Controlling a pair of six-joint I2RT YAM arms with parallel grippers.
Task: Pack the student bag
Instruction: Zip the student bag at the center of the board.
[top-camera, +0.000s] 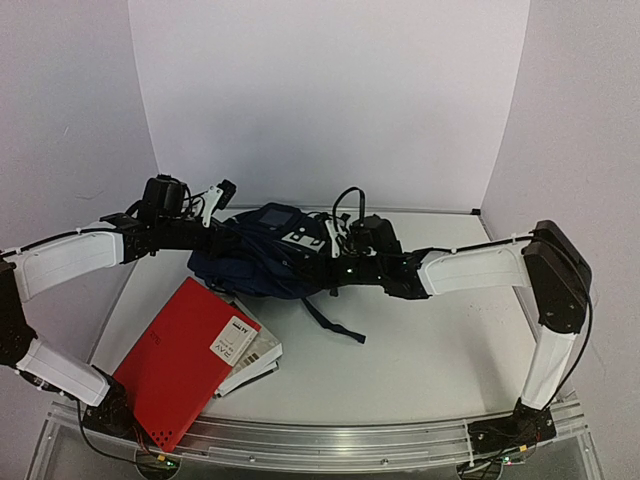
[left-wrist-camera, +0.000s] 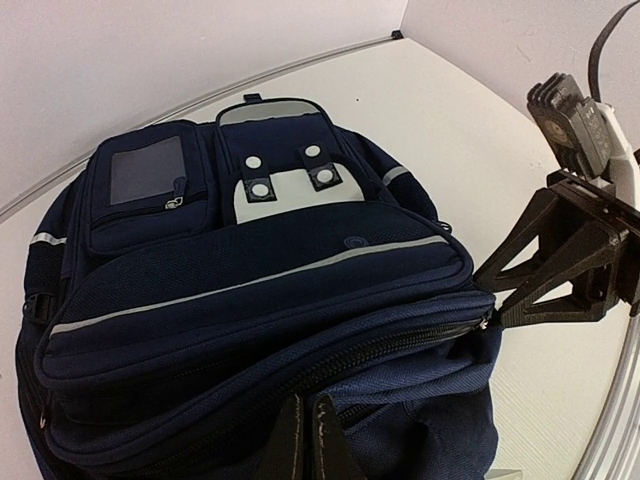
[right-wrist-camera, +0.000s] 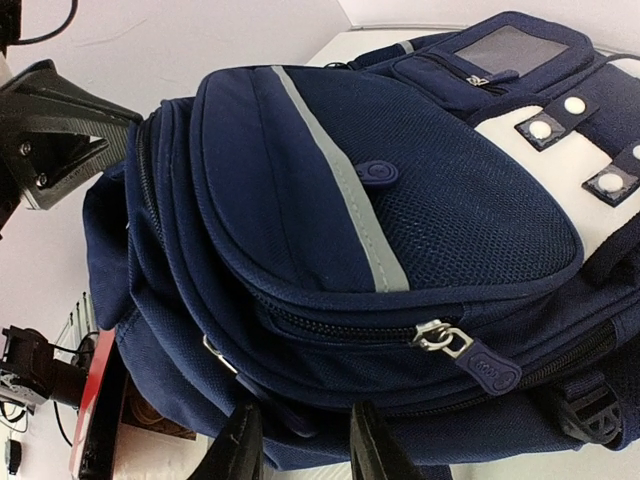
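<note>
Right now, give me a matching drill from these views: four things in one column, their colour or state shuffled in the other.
Things:
A. backpack
B. top book
C. left gripper
D. snaps

Colour or state:
1. shut on fabric
2. dark navy
3. white
4. red

Pairs: A-2, B-4, C-1, D-3
</note>
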